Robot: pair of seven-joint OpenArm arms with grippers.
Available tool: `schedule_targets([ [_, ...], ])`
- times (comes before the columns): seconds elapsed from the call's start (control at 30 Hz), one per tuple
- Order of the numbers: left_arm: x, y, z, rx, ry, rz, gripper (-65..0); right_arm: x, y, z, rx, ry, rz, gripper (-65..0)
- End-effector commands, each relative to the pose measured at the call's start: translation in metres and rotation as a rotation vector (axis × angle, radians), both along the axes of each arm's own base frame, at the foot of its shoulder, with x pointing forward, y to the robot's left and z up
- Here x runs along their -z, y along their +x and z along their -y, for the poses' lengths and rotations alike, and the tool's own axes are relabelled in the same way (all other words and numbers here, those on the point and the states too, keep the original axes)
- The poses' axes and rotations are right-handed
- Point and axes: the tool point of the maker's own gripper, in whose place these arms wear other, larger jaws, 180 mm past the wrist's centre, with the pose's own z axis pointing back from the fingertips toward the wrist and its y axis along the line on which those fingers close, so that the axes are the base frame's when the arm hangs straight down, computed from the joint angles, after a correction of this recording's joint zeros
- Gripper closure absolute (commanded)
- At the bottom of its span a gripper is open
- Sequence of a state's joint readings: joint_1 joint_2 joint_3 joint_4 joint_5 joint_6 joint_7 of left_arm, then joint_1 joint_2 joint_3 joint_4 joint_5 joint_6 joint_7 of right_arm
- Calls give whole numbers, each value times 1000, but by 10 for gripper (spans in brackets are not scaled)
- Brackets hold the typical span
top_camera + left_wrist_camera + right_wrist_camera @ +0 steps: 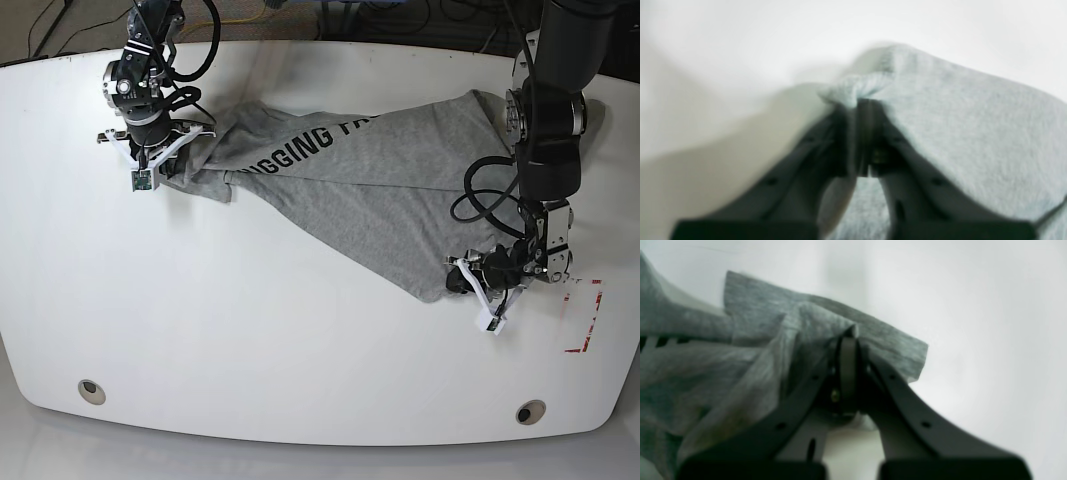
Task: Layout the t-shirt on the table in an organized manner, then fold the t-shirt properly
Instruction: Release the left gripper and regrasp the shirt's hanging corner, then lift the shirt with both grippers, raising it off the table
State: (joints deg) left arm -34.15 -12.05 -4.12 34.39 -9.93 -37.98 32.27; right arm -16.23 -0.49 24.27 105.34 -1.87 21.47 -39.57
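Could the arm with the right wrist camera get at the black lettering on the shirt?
Probably not now: the right end effector is shut on the t-shirt beside the lettering.

A robotics lab: two black robot arms (545,130) are mounted over a bare white counter (250,330) with metal grommets (91,390), red tape marks (590,315) and loose cables (300,12) behind.

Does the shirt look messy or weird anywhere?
Yes. The t-shirt lies crooked across the table, stretched slantwise between both grippers. It is bunched and twisted near the right gripper, and a fold hides part of its lettering.
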Motion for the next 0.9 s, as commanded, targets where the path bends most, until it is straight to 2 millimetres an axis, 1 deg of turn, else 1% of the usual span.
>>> schedule_targets([
  [0.0,-5,3,-9,8,45,-10,0,-13,9,2,-4,-12,52,0],
  [0.2,-8,4,-11,8,41,-3,0,-15,11,2,-5,-12,59,0],
  [0.3,-21,10,-29,-9,69,30,0,-23,15,3,-5,-21,81,0],
  [0.4,-26,2,-48,-45,83,26,0,-37,18,2,-9,-34,117,0],
  [0.57,-48,-4,-74,-93,113,56,0,-55,24,-2,-6,-40,168,0],
  [0.6,-49,-5,-78,-98,122,52,0,-58,24,-2,-6,-43,175,0],
  [0.63,-56,-6,-84,-107,139,59,0,-61,25,-2,-7,-45,184,0],
  [0.7,-68,-8,-99,-129,170,75,0,-65,27,-3,-9,-48,197,0],
  [0.8,-80,-11,-112,-156,195,94,0,-67,29,-4,-13,-47,201,0],
  [0.87,-89,-12,-120,-177,210,109,0,-71,34,-4,-15,-48,215,0],
])
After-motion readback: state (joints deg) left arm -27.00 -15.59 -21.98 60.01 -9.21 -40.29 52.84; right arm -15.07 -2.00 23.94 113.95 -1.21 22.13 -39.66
